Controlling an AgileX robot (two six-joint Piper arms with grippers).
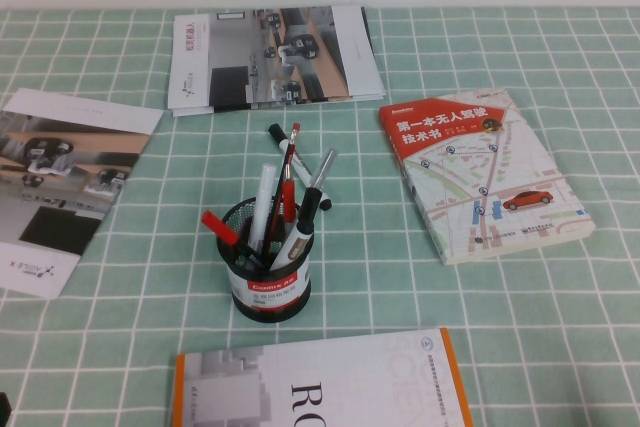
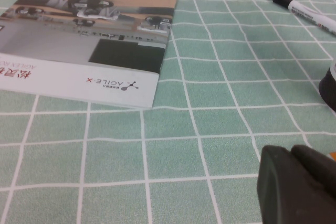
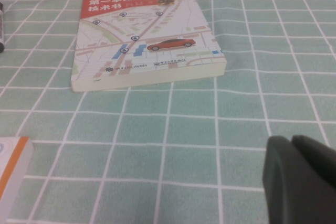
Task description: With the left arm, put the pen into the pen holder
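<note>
The pen (image 1: pixel 321 176) stands tilted inside the pen holder (image 1: pixel 266 277), silvery end up, together with a red pen (image 1: pixel 287 190) and markers. One white marker (image 1: pixel 297 150) lies on the cloth just behind the pen holder. The left gripper (image 2: pixel 296 184) and the right gripper (image 3: pixel 302 179) each hover low over the checked tablecloth (image 1: pixel 400 277), away from the pen holder, fingers pressed together.

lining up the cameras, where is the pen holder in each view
high view: pen holder at the centre, pens standing in it.
left wrist view: only its dark edge at the picture's right border; left claw in the bottom corner.
right wrist view: not in it; right claw over the cloth.
shared landmark: black-capped marker lying beside the holder.
</note>
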